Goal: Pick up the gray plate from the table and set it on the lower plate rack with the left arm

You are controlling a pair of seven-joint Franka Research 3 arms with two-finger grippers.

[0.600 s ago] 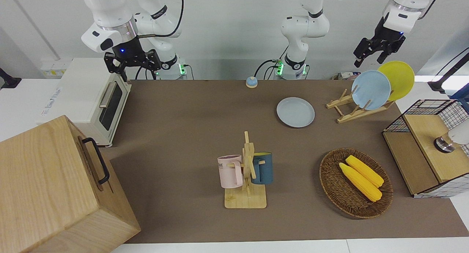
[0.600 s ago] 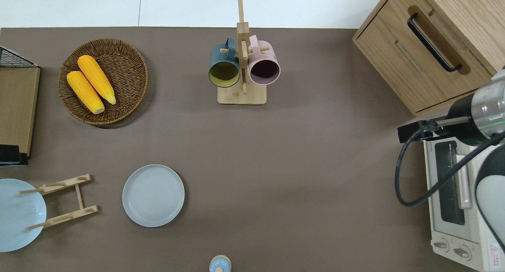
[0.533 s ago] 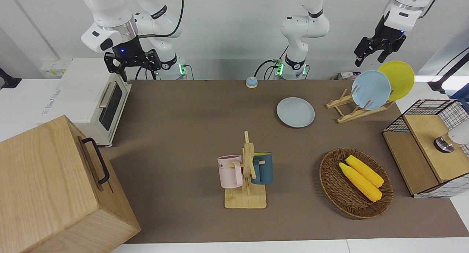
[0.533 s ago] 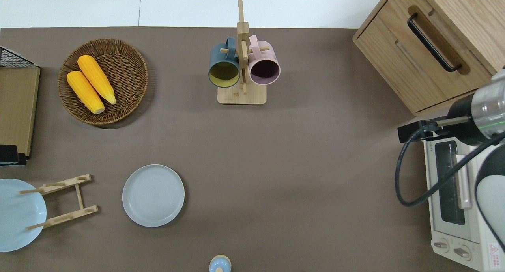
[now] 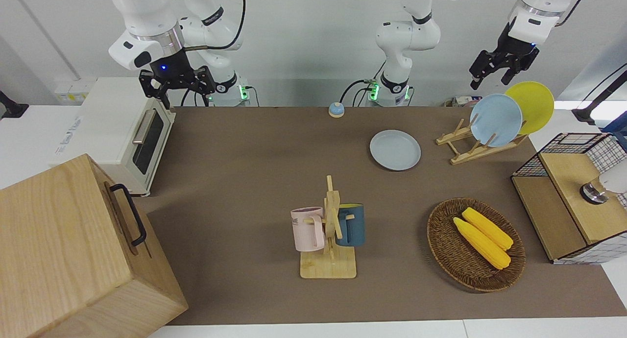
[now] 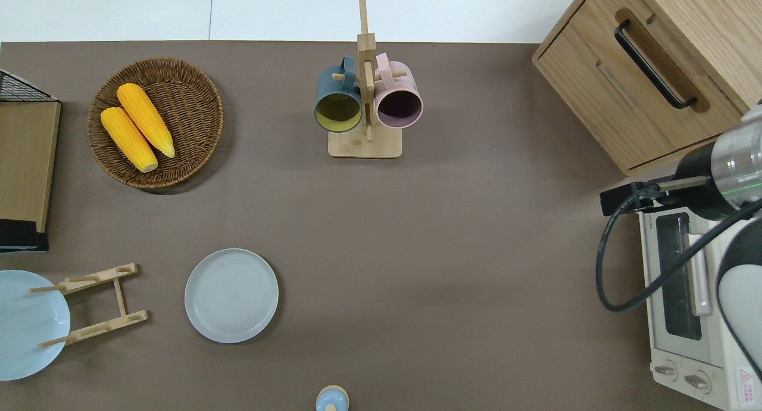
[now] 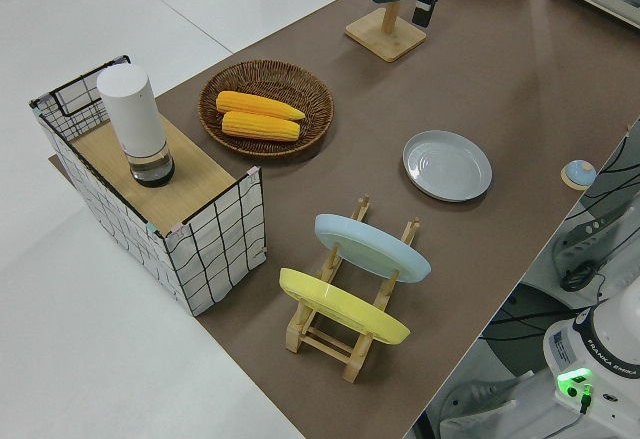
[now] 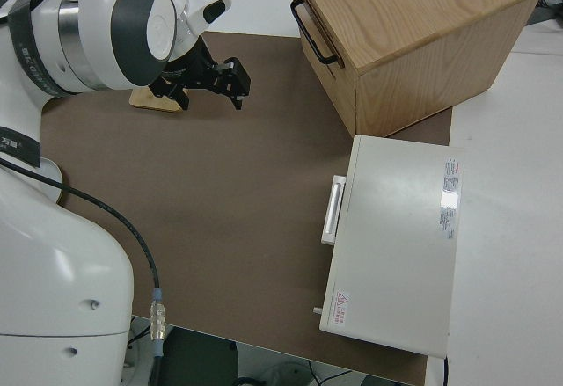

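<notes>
Room: bare table (image 6: 417,250) all round the plate (image 6: 231,295).
Plate: pale gray, flat, beside the rack (image 6: 95,304).
My left gripper (image 5: 491,71): raised, fingers spread, empty.
Right arm: parked.

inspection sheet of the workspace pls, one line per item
surface: brown table, white edges.
job's things: gray plate flat on the table, beside the rack, toward the left arm's end; the rack holds a blue plate and a yellow plate; its lowest slot is free.
clutter: basket with two corn cobs, mug stand with two mugs, wire crate, wooden box, toaster oven, small bell.
grippers: left gripper open, up in the air, holding nothing; right arm parked, right gripper open.
cables: black cable over the oven.
surroundings: white walls and floor.
</notes>
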